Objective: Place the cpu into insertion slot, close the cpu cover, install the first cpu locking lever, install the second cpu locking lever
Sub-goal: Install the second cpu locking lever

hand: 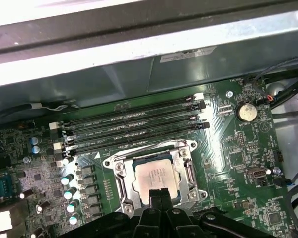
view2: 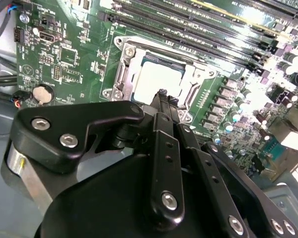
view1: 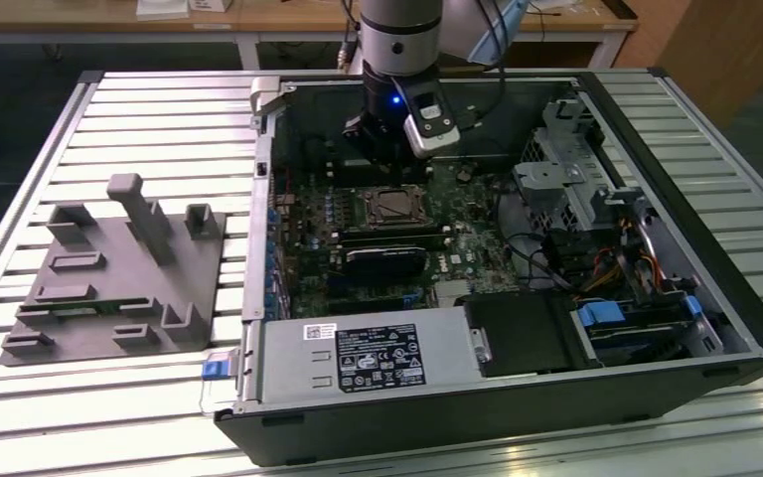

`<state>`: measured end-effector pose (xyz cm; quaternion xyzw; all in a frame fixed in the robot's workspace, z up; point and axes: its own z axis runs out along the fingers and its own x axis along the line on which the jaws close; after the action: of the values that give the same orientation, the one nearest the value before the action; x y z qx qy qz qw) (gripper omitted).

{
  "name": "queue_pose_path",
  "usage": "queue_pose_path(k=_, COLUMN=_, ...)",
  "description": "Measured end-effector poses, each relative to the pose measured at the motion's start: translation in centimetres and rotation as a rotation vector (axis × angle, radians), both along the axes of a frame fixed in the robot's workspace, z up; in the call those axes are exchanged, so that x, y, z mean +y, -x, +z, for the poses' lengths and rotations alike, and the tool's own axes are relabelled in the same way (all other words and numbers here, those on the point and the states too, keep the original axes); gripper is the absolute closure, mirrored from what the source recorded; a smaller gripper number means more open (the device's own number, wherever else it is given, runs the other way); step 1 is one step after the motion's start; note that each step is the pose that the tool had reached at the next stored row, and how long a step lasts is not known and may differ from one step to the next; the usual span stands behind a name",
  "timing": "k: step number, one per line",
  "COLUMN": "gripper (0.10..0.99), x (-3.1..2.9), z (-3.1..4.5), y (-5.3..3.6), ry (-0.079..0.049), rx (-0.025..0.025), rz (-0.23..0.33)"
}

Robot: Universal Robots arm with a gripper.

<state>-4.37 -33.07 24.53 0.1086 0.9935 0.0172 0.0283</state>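
CPU (hand: 157,177) seating is visible in both wrist views: the pale silvery chip lies flat inside the insertion slot (hand: 120,184) on the green motherboard (hand: 238,163), and its top shows through the large square window of the cpu cover (hand: 186,163). The cover, a thin silver frame, lies down flat around the chip.

In the second wrist view the cpu (view2: 156,79) appears bright and square, bordered on all sides by the cpu cover (view2: 126,74).

The gripper (hand: 159,196) hangs directly above the socket. Its two black fingers (view2: 164,106) stand pressed together with no gap between the tips, and nothing is held between them. In the first wrist view the tips overlap the near edge of the chip; whether they touch the chip or the frame cannot be told.

Four long black memory slots (hand: 134,124) run parallel just beside the socket. A round coin battery (hand: 247,111) sits on the board well apart from the socket, and a row of small capacitors (hand: 69,193) stands near the socket's other side.

In the exterior view the gripper (view1: 384,159) reaches down into the open computer case (view1: 699,268), which lies on a slatted metal table (view1: 156,109). The insertion slot (view1: 393,206) lies just below the gripper. A grey fixture (view1: 116,283) with upright posts rests on the table at the exterior view's left, apart from the case.
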Motion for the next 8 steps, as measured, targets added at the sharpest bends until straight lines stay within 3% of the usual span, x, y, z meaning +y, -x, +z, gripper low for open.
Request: queue_pose_path(k=8, gripper=0.98, x=-0.03, z=0.02, y=0.0, ry=0.001, rx=0.0002, rz=0.0)
